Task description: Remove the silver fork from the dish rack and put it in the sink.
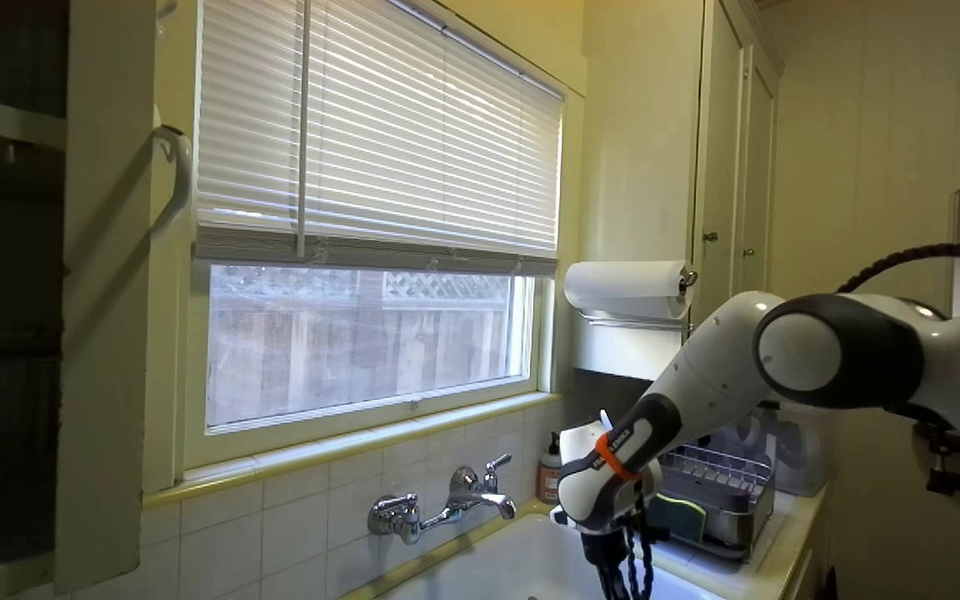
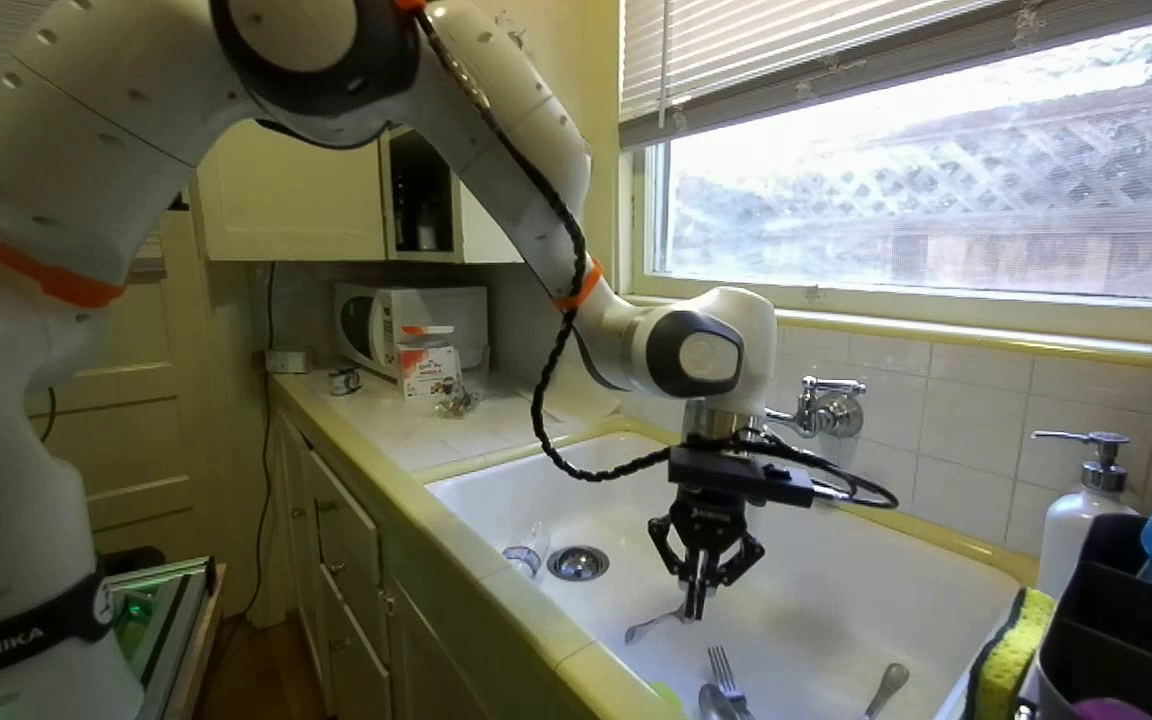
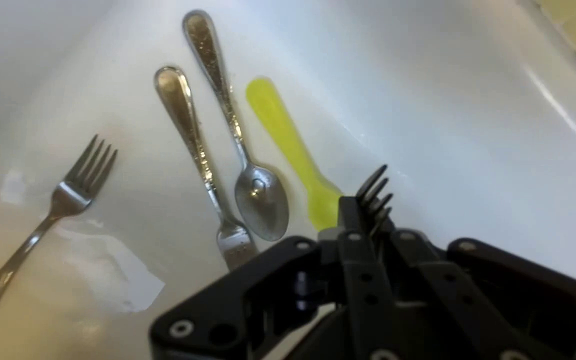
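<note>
Slantwise, silver fork (image 3: pixel 375 192) in gripper (image 2: pixel 696 606); tines toward wrist view's upper right.

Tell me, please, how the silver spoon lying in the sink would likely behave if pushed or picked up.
The silver spoon looks like metal, so it would probably stay stiff when lifted. Being slim and shiny, it may be slippery to grip. A push would likely slide it across the smooth-looking sink.
</note>
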Tool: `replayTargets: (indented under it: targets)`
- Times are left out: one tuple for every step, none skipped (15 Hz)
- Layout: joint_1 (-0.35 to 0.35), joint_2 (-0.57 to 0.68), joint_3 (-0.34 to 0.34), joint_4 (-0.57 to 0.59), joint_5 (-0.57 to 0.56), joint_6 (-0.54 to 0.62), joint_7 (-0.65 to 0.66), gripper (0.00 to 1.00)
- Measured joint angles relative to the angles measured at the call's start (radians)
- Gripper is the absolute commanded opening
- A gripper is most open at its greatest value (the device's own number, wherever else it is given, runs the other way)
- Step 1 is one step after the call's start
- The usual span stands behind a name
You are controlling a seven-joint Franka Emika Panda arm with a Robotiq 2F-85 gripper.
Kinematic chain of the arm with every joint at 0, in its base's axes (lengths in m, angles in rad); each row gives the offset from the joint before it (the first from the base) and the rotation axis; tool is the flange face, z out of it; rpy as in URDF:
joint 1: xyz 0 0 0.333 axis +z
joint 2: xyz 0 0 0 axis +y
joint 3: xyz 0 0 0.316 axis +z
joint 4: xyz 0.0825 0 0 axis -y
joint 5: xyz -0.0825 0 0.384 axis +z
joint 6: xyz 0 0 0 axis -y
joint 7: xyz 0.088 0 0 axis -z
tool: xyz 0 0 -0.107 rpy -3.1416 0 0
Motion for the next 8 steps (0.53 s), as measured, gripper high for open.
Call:
replayTargets:
  targets:
    - [0.001,0.051,0.001,0.051,0.0,-0.044,0.002,0.06]
    - [0.0,0.098,0.001,0.1,0.0,-0.086,0.002,0.31]
    - [-0.003,0.138,0.001,0.146,0.0,-0.127,0.0,0.31]
    - [-0.006,0.167,-0.001,0.185,-0.001,-0.158,-0.002,0.35]
    - [-0.009,0.186,-0.004,0.22,-0.003,-0.186,-0.004,0.42]
    - [-0.011,0.192,-0.009,0.246,-0.007,-0.204,-0.007,0.48]
    - [-0.015,0.188,-0.015,0.267,-0.011,-0.216,-0.015,0.57]
    - [-0.018,0.174,-0.022,0.279,-0.013,-0.213,-0.016,0.64]
